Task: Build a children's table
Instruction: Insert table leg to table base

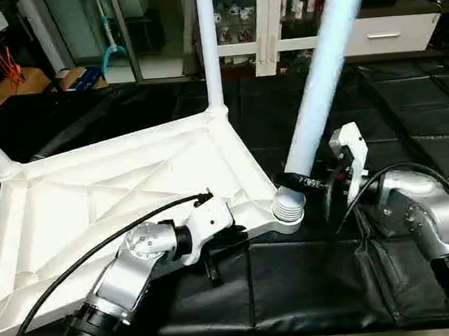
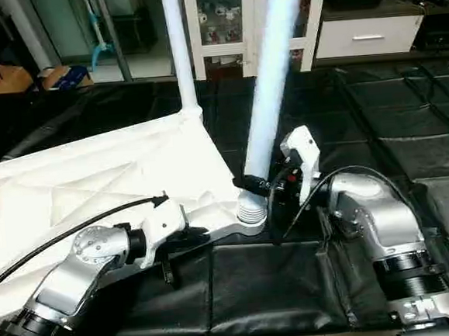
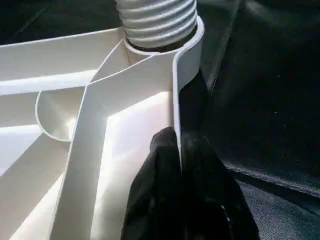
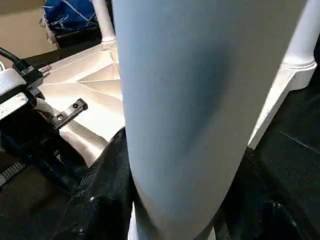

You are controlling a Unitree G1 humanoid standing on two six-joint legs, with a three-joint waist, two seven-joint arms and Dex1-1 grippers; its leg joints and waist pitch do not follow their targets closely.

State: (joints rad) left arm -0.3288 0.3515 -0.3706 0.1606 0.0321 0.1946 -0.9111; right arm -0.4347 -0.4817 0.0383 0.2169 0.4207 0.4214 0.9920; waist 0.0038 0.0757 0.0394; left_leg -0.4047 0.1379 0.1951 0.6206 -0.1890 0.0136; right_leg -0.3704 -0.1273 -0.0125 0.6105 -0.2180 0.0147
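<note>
Tabletop lies underside-up on the black mat. Left gripper pinches its rim near the corner socket. Right gripper clamps the tilted leg just above its threaded end, which sits in that socket.

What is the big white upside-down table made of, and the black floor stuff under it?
The tabletop looks like moulded plastic: smooth, slightly glossy white, with thin ribs on its underside. The leg seems to be the same plastic, with screw ridges at its end. The black mat looks like padded vinyl or leather-like fabric, softly shiny, wrinkled and seamed into panels.
</note>
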